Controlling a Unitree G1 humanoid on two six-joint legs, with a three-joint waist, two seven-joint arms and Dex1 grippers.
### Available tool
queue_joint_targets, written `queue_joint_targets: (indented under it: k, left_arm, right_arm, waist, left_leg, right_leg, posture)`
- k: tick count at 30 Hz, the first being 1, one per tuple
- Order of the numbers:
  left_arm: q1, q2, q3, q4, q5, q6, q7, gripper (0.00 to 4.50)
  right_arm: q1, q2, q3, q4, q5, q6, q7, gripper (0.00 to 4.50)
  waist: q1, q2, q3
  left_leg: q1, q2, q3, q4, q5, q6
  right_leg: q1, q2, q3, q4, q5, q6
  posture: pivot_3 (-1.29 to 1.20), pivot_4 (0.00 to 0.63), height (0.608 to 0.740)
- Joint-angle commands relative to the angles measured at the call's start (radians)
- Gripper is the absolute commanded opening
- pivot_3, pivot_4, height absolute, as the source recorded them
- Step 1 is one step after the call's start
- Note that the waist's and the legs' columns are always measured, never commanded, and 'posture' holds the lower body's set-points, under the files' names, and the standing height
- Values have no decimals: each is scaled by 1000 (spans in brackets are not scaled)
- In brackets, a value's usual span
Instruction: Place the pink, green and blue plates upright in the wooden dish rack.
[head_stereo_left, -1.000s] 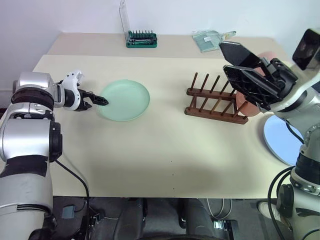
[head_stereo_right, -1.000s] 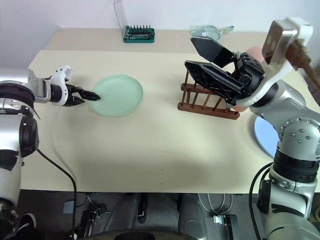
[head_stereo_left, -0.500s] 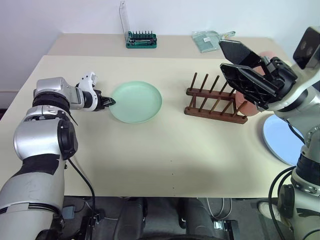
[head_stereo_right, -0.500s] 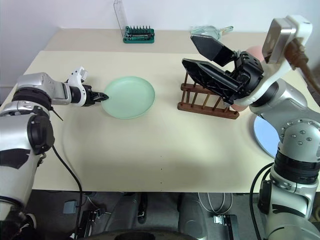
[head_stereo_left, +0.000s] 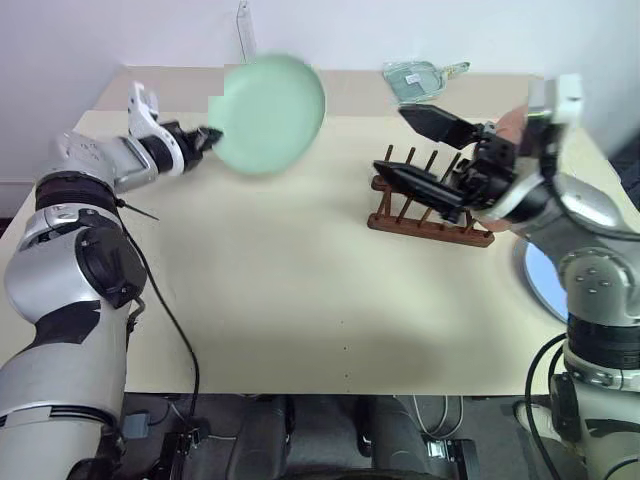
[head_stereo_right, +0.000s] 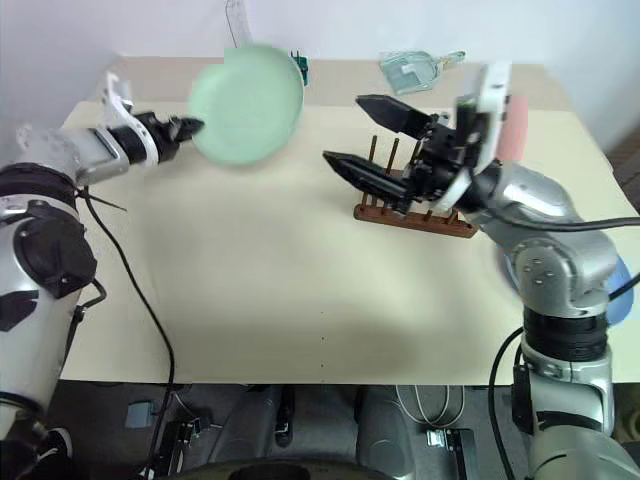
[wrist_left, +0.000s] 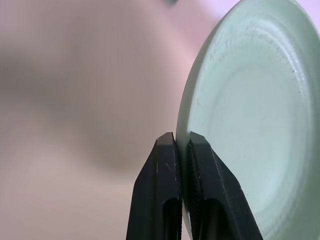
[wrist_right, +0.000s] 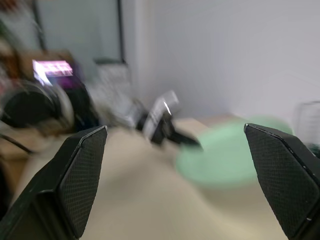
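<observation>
My left gripper (head_stereo_left: 208, 138) is shut on the rim of the pale green plate (head_stereo_left: 271, 112), which hangs tilted in the air above the far left of the table. In the left wrist view its fingers (wrist_left: 165, 165) pinch the green plate's edge (wrist_left: 250, 125). My right gripper (head_stereo_left: 390, 141) is open and empty, level above the left end of the dark wooden dish rack (head_stereo_left: 430, 208), which holds the pink plate upright at its right end. Part of the pink plate (head_stereo_right: 515, 125) shows behind my right arm. The blue plate (head_stereo_left: 540, 275) lies flat at the table's right edge.
A clear plastic packet (head_stereo_left: 415, 78) lies at the back of the table (head_stereo_left: 300, 290). The green tool holder (head_stereo_right: 298, 66) with its clear lid (head_stereo_left: 243, 18) stands at the back, mostly hidden by the raised plate. A white wall runs behind.
My left gripper shut on the green plate's rim, then lifted it off the table and tilted it. My right gripper rolled and moved left over the rack, staying open.
</observation>
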Motion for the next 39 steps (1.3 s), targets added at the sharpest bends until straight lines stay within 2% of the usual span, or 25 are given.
queue_joint_targets:
  k: [1,3,6,10,13,18,26,30,36,39]
  left_arm:
    - [49,-106,94,-279,-136,14,103,92]
    - [117,-232,165,-515,-226,22,224,92]
    - [218,-423,178,-838,-320,9,376,92]
    - [349,-597,69,-1162,-357,-19,482,92]
    - [401,-623,7,-1278,-376,-27,507,92]
    - [460,-624,-88,-1400,-371,-41,545,92]
    - [501,-608,-151,-1433,-378,-80,570,92]
    - [514,-608,-179,-1437,-391,-87,571,0]
    - [534,-595,-196,-1409,-403,-101,561,0]
    - [542,-591,-203,-1397,-421,-101,564,0]
  right_arm:
    - [-71,12,127,15,-297,-252,14,4500]
    - [-111,21,196,80,-478,-424,8,4500]
    - [-169,-4,281,228,-778,-712,-62,4500]
    - [-211,-25,328,358,-1076,-927,-213,4500]
    - [-222,-21,326,408,-1153,-1002,-273,4500]
    - [-247,-14,305,451,-1262,-1023,-381,4500]
    - [-257,-5,307,461,-1294,-1014,-416,4500]
    - [-251,1,311,461,-1283,-1004,-403,3270]
    - [-251,4,307,468,-1302,-990,-409,98]
    - [-249,8,304,467,-1300,-985,-406,40]
  waist:
    - [0,0,0]
    - [2,0,0]
    - [0,-1,0]
    - [-1,-1,0]
    - [-3,-1,0]
    - [-4,-1,0]
    - [1,-1,0]
    - [1,-1,0]
    - [0,-1,0]
    - [-1,-1,0]
  left_leg:
    - [0,0,0,0,1,-1]
    - [0,0,0,0,1,-2]
    - [0,0,0,1,2,-4]
    - [0,0,0,0,3,-5]
    - [0,0,0,0,4,-6]
    - [2,0,0,0,4,-8]
    - [1,-1,0,0,5,-7]
    - [1,-1,0,0,5,-7]
    - [2,0,0,0,5,-7]
    - [2,0,0,0,5,-7]
  right_leg:
    - [0,0,0,0,0,0]
    - [0,0,1,0,0,0]
    - [0,-1,1,0,0,0]
    - [0,-1,1,-1,0,0]
    - [0,-1,2,-2,0,0]
    - [0,0,2,-2,1,-1]
    - [0,0,2,-2,1,-1]
    - [1,0,2,-2,1,-1]
    - [1,0,2,-2,1,-1]
    - [1,0,2,-2,1,-1]
  posture:
    - [0,150,740]
    - [0,150,740]
    - [0,150,740]
    - [0,150,740]
    - [0,150,740]
    - [0,150,740]
    - [0,150,740]
    - [0,150,740]
    - [0,150,740]
    - [0,150,740]
